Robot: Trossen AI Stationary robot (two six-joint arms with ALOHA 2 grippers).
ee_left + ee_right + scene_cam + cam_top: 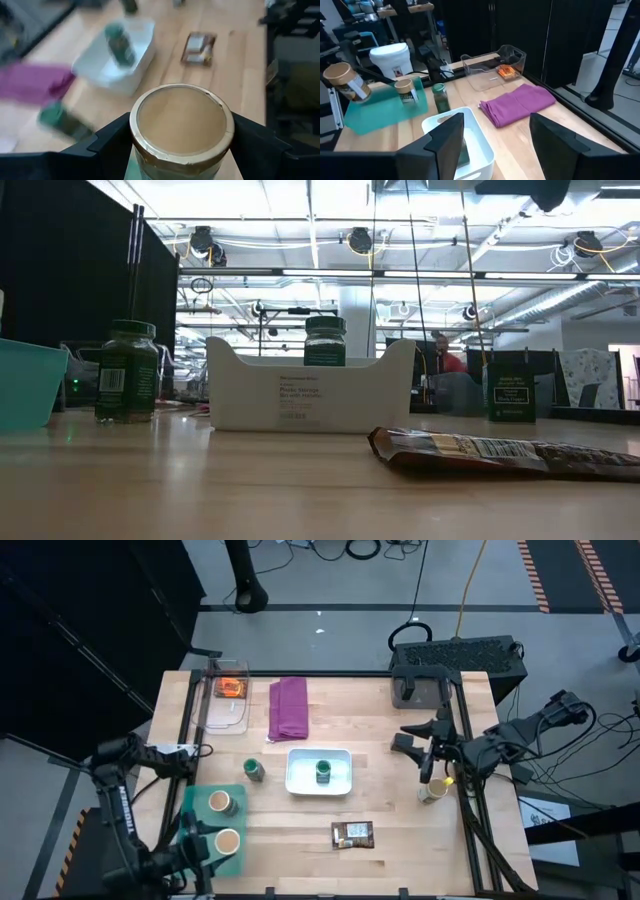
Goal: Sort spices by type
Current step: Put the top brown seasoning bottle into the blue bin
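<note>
Wooden table (380,740) carries, relative to the white bin (319,772): purple cloth (289,707) behind it, clear tray (227,698) behind-left, green-lid jar (254,770) just left, teal tray (200,808) front-left, brown packet (353,834) in front, tan-lid jar (433,790) right.

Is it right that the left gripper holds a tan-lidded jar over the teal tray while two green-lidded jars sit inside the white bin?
Not quite. Only one green-lidded jar sits inside the white bin; the other green-lidded jar stands on the table beside it, as the high view shows. The left gripper does hold a tan-lidded jar over the teal tray.
</note>
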